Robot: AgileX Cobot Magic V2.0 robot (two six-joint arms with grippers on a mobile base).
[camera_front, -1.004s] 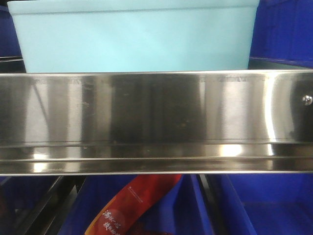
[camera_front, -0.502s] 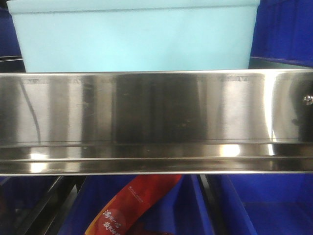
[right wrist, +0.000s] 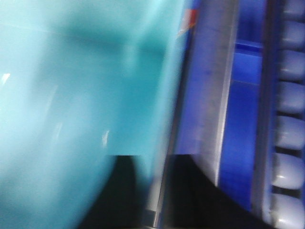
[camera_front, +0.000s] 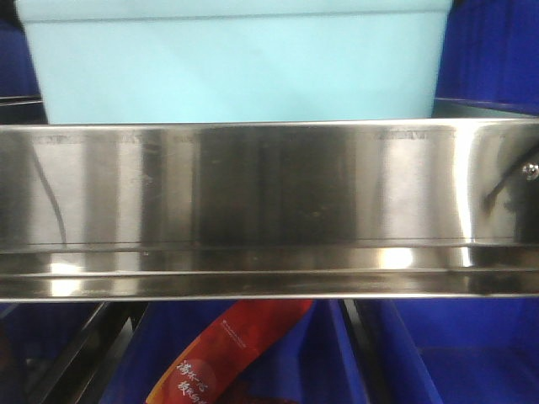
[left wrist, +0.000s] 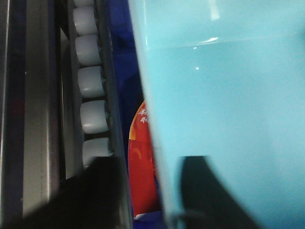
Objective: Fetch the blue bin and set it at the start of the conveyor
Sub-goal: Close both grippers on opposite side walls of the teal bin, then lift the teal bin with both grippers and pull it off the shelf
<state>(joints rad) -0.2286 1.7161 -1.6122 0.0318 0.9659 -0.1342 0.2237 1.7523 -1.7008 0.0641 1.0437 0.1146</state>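
Sitting upright behind a shiny steel shelf rail (camera_front: 269,210), between dark blue bins (camera_front: 493,50): pale turquoise rectangular plastic tub (camera_front: 236,71), smooth tapered walls, thin rolled rim, long side facing the front camera.

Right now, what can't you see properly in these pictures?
- Blue bin bottom: front view, behind the steel rail.
- Red packet: front view, top behind the rail, bottom cut off by the edge.
- Left gripper: left wrist view, fingers cut off at the bottom edge; grip unclear.
- Right gripper: right wrist view, blurred; grip unclear.
- Conveyor start: in no view.
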